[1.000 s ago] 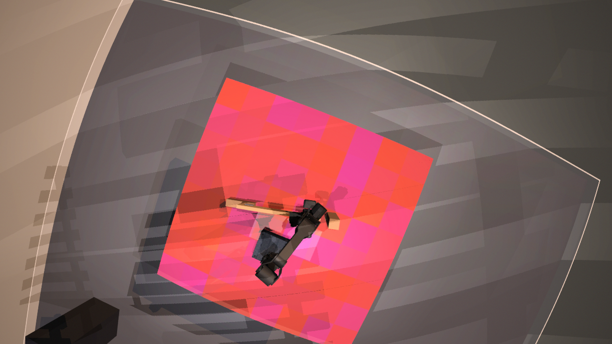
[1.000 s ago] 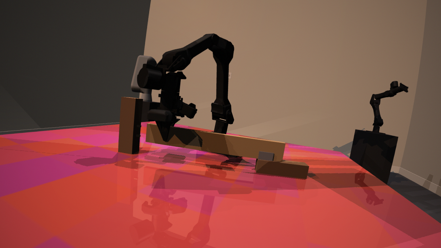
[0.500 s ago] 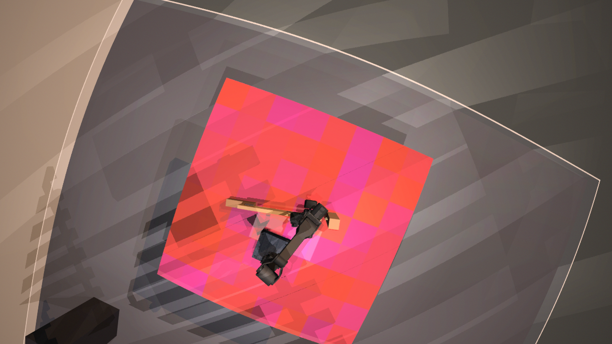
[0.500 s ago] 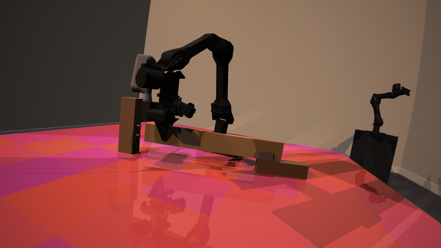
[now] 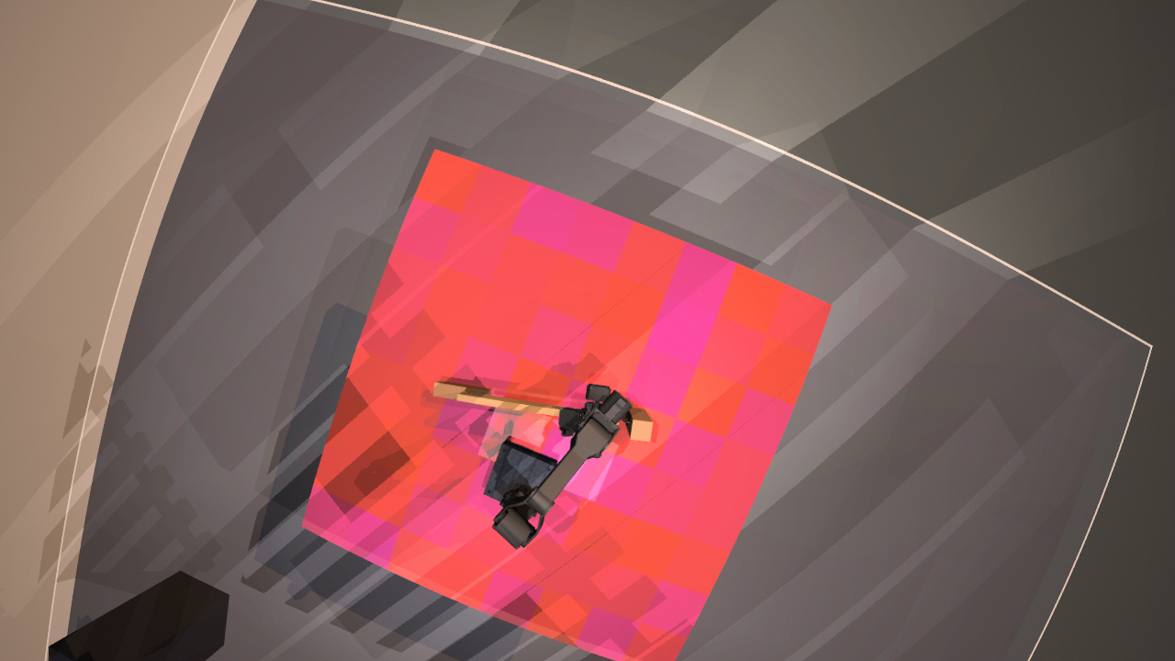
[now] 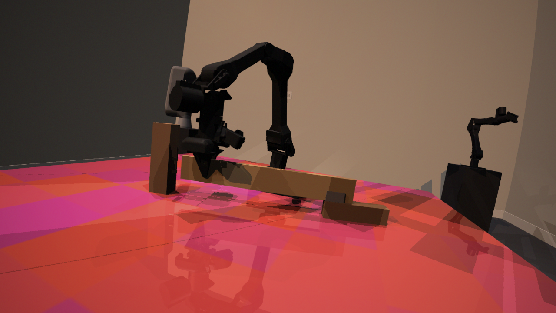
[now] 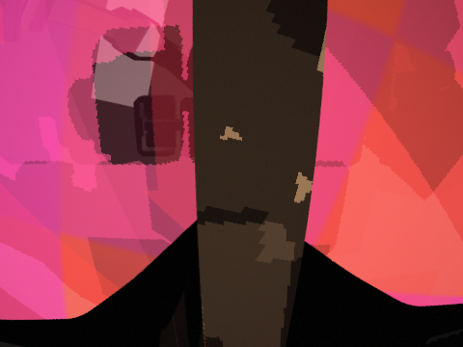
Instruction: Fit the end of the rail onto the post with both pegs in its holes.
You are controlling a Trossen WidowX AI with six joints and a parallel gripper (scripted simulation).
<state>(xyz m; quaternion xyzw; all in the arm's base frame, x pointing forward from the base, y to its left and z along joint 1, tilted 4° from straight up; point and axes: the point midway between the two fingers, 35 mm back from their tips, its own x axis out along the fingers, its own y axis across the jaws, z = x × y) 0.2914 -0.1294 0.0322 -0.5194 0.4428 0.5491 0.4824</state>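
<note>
The long wooden rail (image 6: 287, 182) (image 5: 501, 400) (image 7: 258, 135) runs from the short upright post (image 6: 162, 157) (image 5: 643, 428) to the low footboard block (image 6: 357, 213). Its far end sits in the dark bracket (image 6: 335, 197). My gripper (image 6: 204, 165) (image 5: 593, 408) (image 7: 234, 229) is shut on the rail close to its post end and holds that end up off the table. In the side view a narrow gap shows between the rail's end and the post. The pegs and holes are hidden by my gripper and by shadow.
The table top (image 6: 272, 264) is a glossy red and pink checker. My arm's base (image 5: 517, 472) stands beside the rail's middle. A second small arm (image 6: 490, 119) stands on a black pedestal (image 6: 470, 194) (image 5: 139, 624) off the table's edge.
</note>
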